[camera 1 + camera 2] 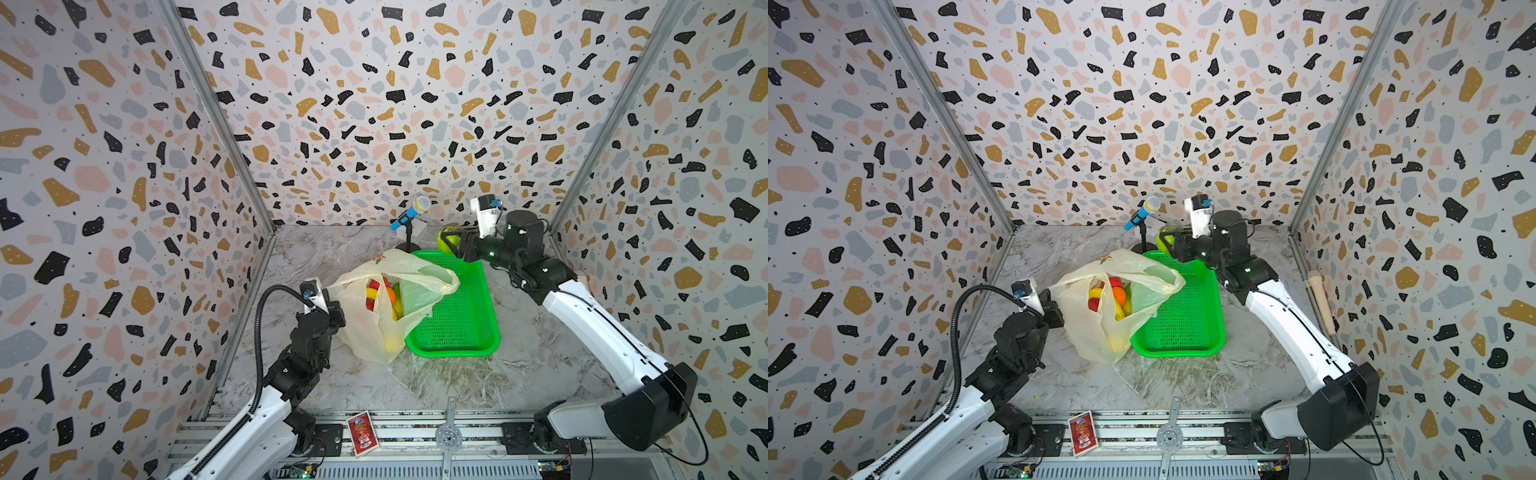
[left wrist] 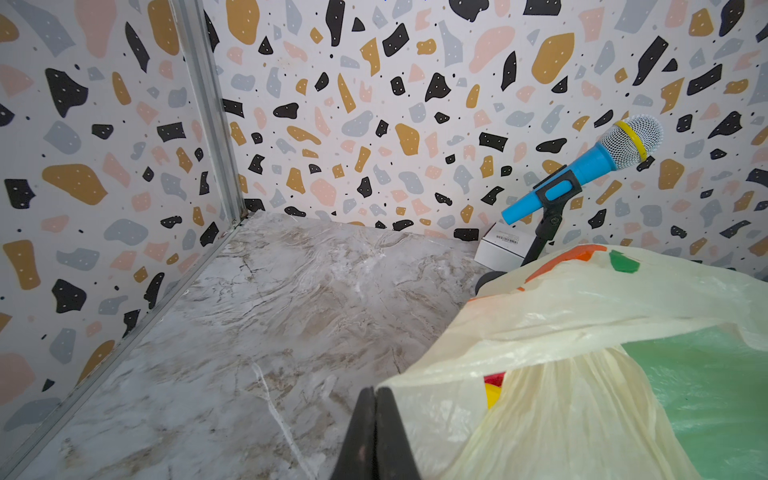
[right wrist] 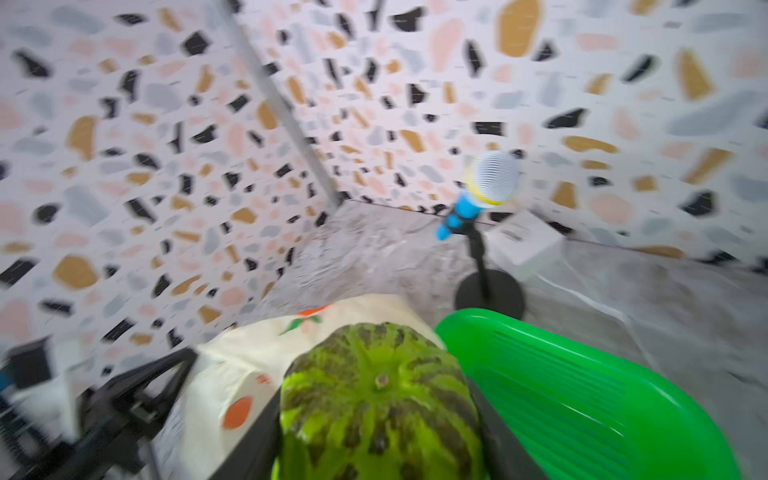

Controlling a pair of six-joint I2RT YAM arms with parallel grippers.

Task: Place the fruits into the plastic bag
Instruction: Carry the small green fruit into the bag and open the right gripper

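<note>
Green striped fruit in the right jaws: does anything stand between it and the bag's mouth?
Nothing separate. The green striped fruit hangs by the green basket; only the far rim of the plastic bag lies before its mouth. The microphone stand stands off to one side.

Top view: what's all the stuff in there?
plastic bag: one, cream-yellow, mid-table, over the basket's left edge
fruits: several, red, yellow, orange, green, inside the bag; full count hidden
striped fruit: one, green, in the right arm's jaws
basket: one, bright green, right of the bag
microphone: one, blue, on a black stand at the back
box: one, white, behind the stand
card: one, red, on the front rail
stick: one, beige, by the right wall
table: one, marbled grey
left arm: one, white-black, jaws shut on the bag's edge
right arm: one, white-black, jaws gripping the striped fruit
</note>
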